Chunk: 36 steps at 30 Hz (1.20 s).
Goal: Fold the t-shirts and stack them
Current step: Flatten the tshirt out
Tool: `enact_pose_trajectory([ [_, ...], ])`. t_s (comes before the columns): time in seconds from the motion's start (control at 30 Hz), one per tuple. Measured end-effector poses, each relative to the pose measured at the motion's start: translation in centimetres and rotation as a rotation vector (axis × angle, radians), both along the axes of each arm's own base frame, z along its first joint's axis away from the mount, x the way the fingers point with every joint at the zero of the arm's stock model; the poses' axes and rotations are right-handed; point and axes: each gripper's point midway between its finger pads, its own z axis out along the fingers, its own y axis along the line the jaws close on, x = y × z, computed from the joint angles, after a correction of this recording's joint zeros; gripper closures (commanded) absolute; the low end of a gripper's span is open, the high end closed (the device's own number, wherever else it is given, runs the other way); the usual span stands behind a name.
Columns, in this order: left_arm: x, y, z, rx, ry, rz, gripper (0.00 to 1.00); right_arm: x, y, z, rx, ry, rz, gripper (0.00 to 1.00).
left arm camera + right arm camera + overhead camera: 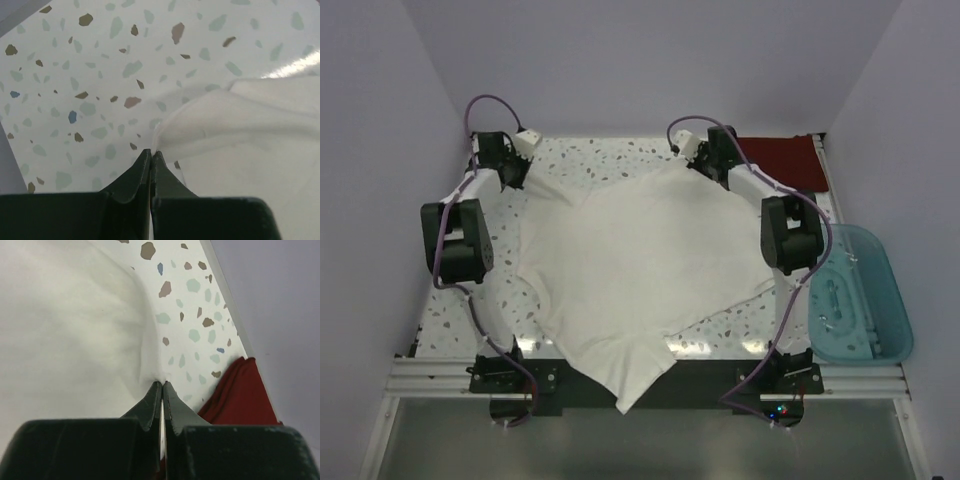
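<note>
Near edge: one corner of the white t-shirt (630, 260) is draped over the near lip of the surface (580, 155), well behind both end effectors, toward the arm bases.
Bin: a teal bin (860, 300) is noted behind and to the right of the right end effector (705, 160), off the cloth.
Shirt body: the cloth is spread loosely and unfolded between the two end effectors and back toward the bases. Wrinkles and an irregular outline are seen.
Left arm: the jaws of the left end effector (151, 152) are pressed together with no gap visible. The far-left edge of the white cloth runs into the tips and is judged to be pinched there. Bare speckled surface lies ahead and to the left of the tips.
Right arm: the jaws are closed to a hairline, and the far-right edge of the white cloth is drawn in at the tips, so it is judged to be held.
Stack: the dark red t-shirt (242, 395) lies folded flat just to the right of the right end effector. Whether it touches the white cloth cannot be told.
Handling: the shirt is judged light, limp and without stiffness, so sag and drag between the two holds are to be expected.
Hold points: pinches at corners or hems are preferred, and both holds should be carried level so that a straight fold line is laid.
Risk: a thin single layer may slip out of a shallow pinch.
</note>
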Motion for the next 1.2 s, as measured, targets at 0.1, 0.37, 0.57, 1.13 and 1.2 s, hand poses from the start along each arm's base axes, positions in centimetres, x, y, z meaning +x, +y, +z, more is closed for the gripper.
enact_pose_trajectory([
  [0.1,3.4,0.8,-2.1,-0.003,0.018,0.031,1.00,2.3,0.7,-2.5,-0.036,0.005,0.009,1.00],
  [0.37,9.7,1.8,-3.8,-0.010,-0.010,0.064,1.00,7.2,0.8,-2.2,-0.102,-0.090,-0.011,1.00],
  [0.57,11.5,2.9,-4.9,0.025,-0.021,0.116,0.81,10.2,0.2,-1.4,-0.128,-0.190,-0.098,0.72],
  [1.13,3.7,0.2,7.8,-0.069,-0.013,0.073,0.41,4.0,-1.7,5.5,-0.135,-0.028,-0.170,0.07],
  [1.2,0.5,-0.6,8.5,-0.093,0.030,0.050,0.42,1.6,-1.5,7.6,-0.111,0.020,-0.143,0.07],
])
